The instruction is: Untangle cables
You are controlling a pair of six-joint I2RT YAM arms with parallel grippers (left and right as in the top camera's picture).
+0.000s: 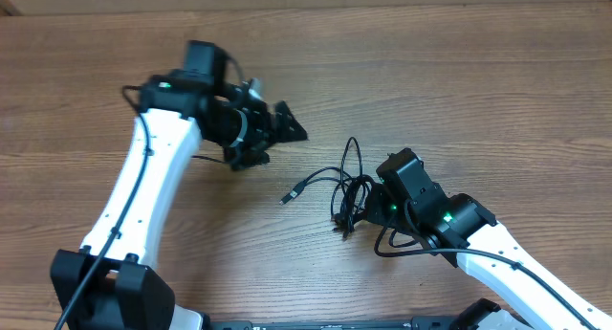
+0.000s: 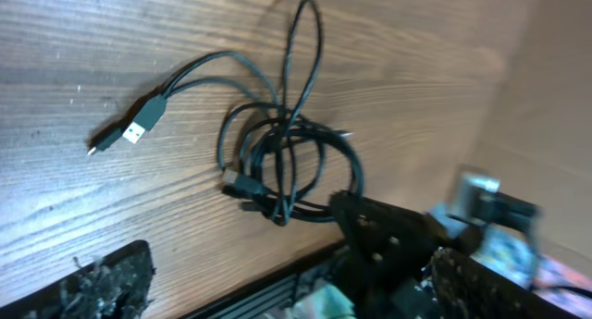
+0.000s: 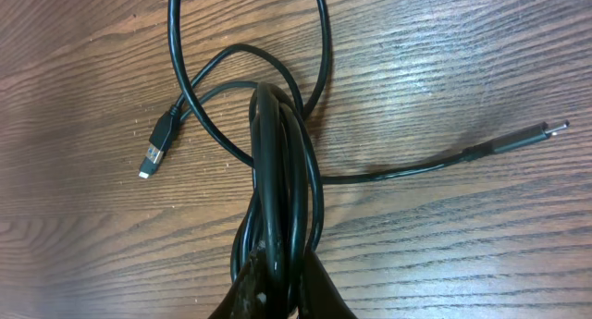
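Cables (image 3: 262, 143) inside right tool (image 3: 277, 280)

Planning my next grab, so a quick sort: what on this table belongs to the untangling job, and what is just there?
Job:
- knotted bundle of thin black cables
- its loose silver-tipped USB plug end
- right gripper, shut on the bundle
- left gripper, open, clear of it

Just there:
- brown wooden table
- thicker black wires fixed along the white arms

Bright even light; soft glare on table (image 3: 435, 69); left wrist view blurred toward right edge.
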